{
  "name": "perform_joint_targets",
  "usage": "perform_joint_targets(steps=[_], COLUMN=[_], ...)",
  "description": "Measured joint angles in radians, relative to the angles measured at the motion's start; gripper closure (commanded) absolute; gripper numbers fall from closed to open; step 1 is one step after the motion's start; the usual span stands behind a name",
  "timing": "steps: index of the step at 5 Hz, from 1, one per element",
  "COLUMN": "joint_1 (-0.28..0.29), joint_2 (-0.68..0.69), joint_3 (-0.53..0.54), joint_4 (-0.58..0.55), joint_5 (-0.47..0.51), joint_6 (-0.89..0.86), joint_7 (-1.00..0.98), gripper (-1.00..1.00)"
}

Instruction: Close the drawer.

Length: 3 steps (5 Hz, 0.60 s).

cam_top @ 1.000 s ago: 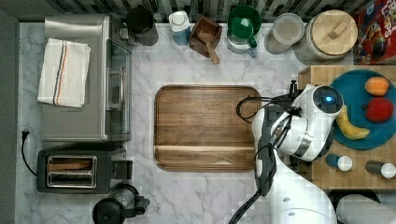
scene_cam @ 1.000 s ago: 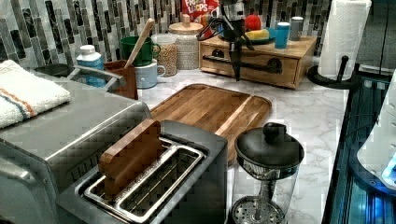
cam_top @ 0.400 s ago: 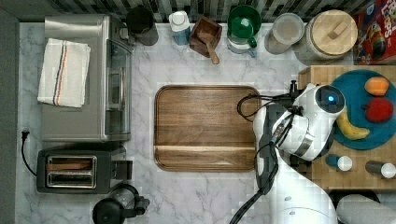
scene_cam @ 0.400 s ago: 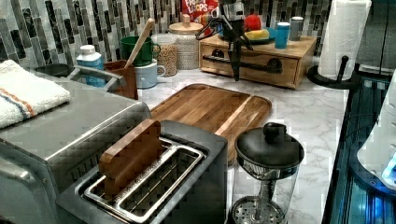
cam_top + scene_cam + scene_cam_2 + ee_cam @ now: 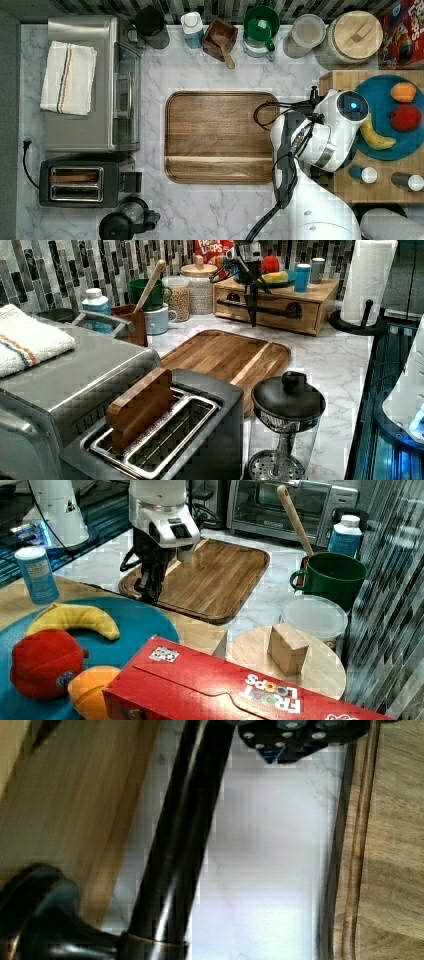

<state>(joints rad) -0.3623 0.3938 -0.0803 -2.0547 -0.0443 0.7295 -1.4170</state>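
Left view: white marble desk (image 5: 330, 365), with a dark wood tray (image 5: 225, 355) lying flat in the middle. At the back, a light wood box with the drawer (image 5: 270, 321) in its front. Looks pushed in, but hard to be sure. Long black handle (image 5: 282, 311) across the drawer front. Dark end effector (image 5: 251, 310) hanging straight down just in front of that handle, covering part of it. Open or closed: cannot tell. Top view: drawer front hidden under the white arm (image 5: 325, 135).

Tool (image 5: 251, 315) fingers blurred; drawer (image 5: 272, 310) front partly hidden.
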Motion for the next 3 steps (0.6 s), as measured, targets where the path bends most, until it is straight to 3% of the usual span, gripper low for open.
perform_joint_targets(steps=[3], joint_1=[-0.004], joint_2=[0.002], joint_3=[0.001], joint_4=[0.004], joint_5=[0.013], joint_6=[0.001], joint_7=[0.000], gripper=[1.00])
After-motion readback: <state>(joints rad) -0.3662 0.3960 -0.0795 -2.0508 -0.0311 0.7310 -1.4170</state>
